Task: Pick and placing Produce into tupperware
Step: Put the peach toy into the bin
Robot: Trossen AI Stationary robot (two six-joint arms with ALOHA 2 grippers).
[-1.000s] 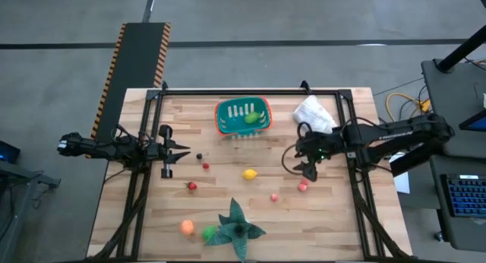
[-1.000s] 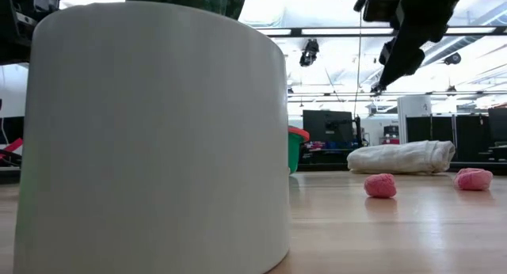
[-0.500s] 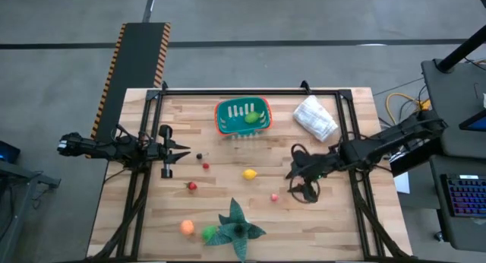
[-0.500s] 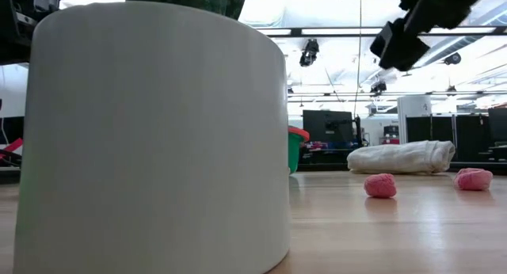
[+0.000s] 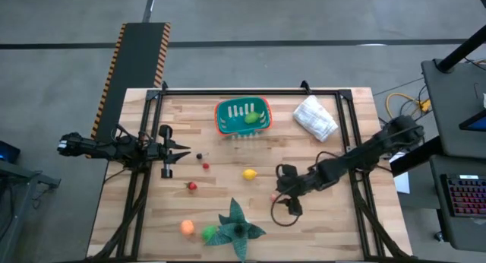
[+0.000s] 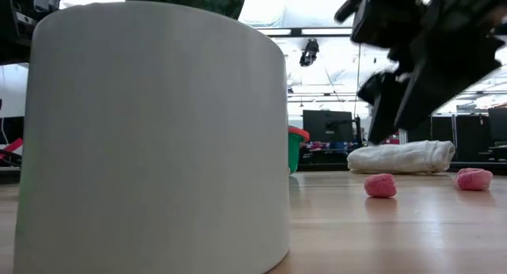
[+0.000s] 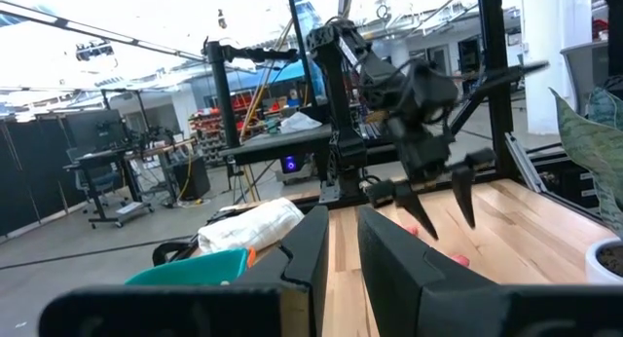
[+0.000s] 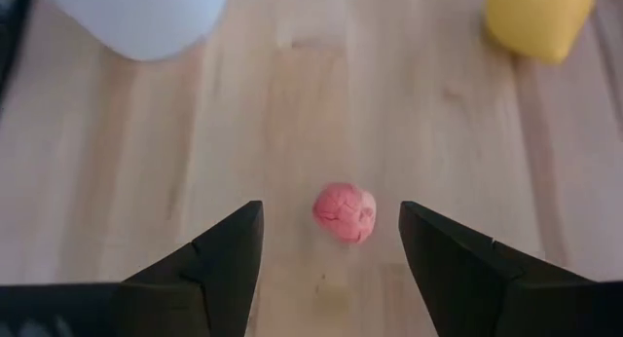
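Note:
The teal tupperware (image 5: 243,116) stands at the far middle of the table with a green piece inside. Loose produce lies on the wood: a yellow piece (image 5: 249,173), red ones (image 5: 193,186), an orange one (image 5: 187,227) and a pink one (image 8: 345,212). My right gripper (image 5: 281,193) hovers open above the pink piece, one finger on either side of it, touching nothing. A second pink piece (image 6: 473,179) lies farther right. My left gripper (image 5: 182,150) waits slightly open at the table's left, holding nothing.
A dark green leafy plant (image 5: 239,226) in a white pot (image 6: 158,139) stands at the near edge, close to my right gripper. A folded white cloth (image 5: 315,117) lies at the far right. A black frame (image 5: 250,90) borders the table.
My right gripper has swung from the table's right side toward its near edge and its middle, and has come down over the pink piece, staying open. Nothing on the table has moved.

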